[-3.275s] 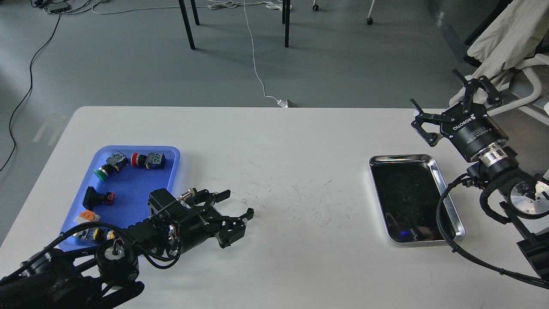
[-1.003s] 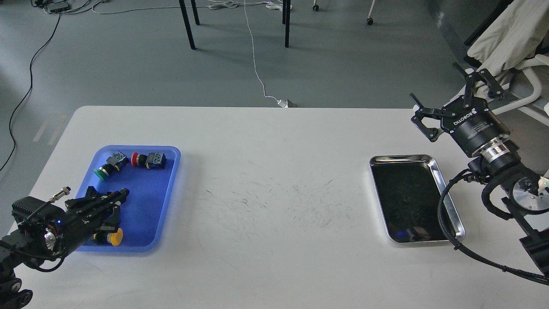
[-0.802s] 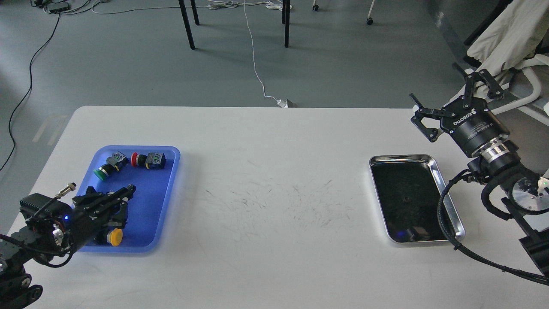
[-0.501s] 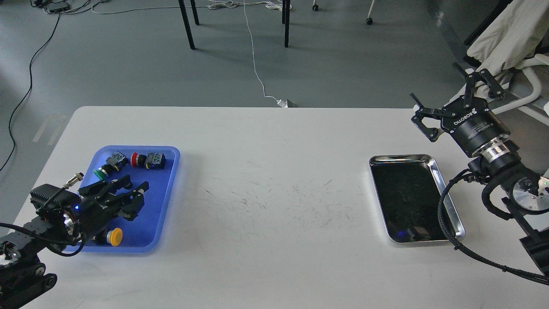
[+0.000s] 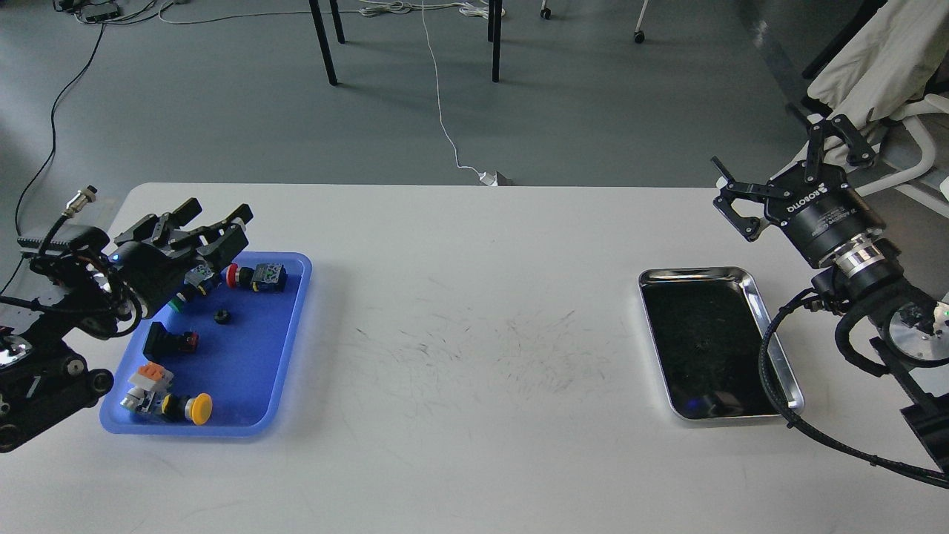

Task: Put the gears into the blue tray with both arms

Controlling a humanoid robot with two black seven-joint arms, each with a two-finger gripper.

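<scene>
Grey floor runs behind a white bench (image 5: 474, 445), with black furniture legs and a white cable trailing down toward the bench's far edge. Fine dark scuff marks cover the bench's middle.

On the left sits the blue tray (image 5: 285, 348). One gear (image 5: 220, 317), a tiny black ring, lies on the tray floor in its upper half, apart from the other parts. Around it are push-button switches: a red-capped one (image 5: 232, 275) near the far rim, a green-capped one (image 5: 176, 302) partly hidden under the left hand, a black one with a red tip (image 5: 167, 341) at the left side, and a yellow-capped one (image 5: 199, 408) near the front rim beside a small orange-and-white part (image 5: 150, 374).

The left hand (image 5: 215, 215) hangs above the tray's far left corner, its two fingers spread apart and holding nothing.

On the right lies a shiny steel tray (image 5: 749, 285), its dark floor reflecting; whether anything small rests in it cannot be made out. The right hand (image 5: 778, 159) is raised beyond that tray's far right corner, fingers spread wide and empty. Its black body carries white lettering reading "ROBOTIQ", with a smaller line under it too fine to read. Pale cloth is draped over a white frame behind it.
</scene>
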